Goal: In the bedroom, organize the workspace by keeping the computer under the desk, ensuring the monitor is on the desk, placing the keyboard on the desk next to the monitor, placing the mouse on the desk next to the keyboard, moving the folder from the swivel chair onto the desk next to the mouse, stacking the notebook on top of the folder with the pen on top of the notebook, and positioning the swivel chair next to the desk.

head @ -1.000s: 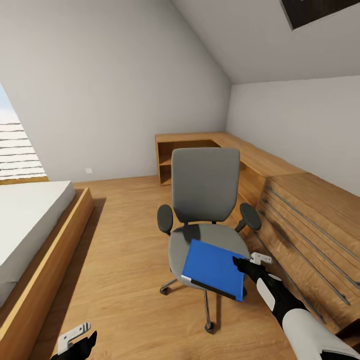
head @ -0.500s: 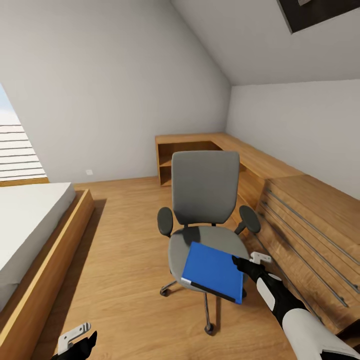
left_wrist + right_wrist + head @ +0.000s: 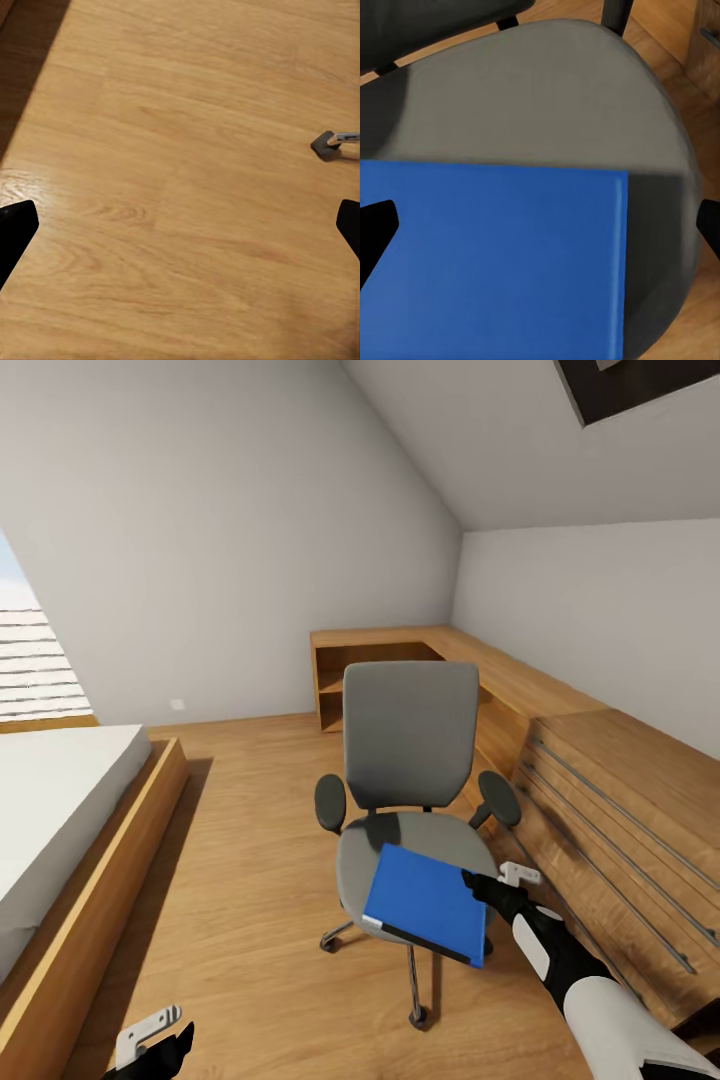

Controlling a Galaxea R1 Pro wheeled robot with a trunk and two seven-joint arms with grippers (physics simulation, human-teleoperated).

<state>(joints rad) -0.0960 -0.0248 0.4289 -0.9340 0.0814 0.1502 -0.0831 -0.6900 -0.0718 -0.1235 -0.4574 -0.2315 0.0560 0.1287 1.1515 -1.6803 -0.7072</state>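
Reaching over the swivel chair [image 3: 408, 780], we bring our right gripper [image 3: 490, 882] to the far right corner of the folder [image 3: 428, 901], which lies flat on the grey seat with one corner hanging past the front edge. That overhang is not where we come in, though a free edge would give the fingers something to close around without scraping the upholstery. In the right wrist view the folder's blue cover [image 3: 495, 255] lies directly under the camera, and the two dark fingertips [image 3: 376, 225] sit far apart at opposite borders of the picture, so the jaws are spread wide and hold nothing yet. Our left gripper [image 3: 150, 1038] hangs low near the floor [image 3: 250, 880], out of the way; its wrist view looks at bare wooden boards [image 3: 180, 187] and one chrome leg tip with its caster [image 3: 330, 143], and its fingertips too stand wide apart, gripping nothing. The chair faces us with the long wooden unit [image 3: 600, 800] just beside and behind it, and the bed [image 3: 60, 820] well apart on our left. We judge the folder pickup is the step in hand, with the grasp not yet made.
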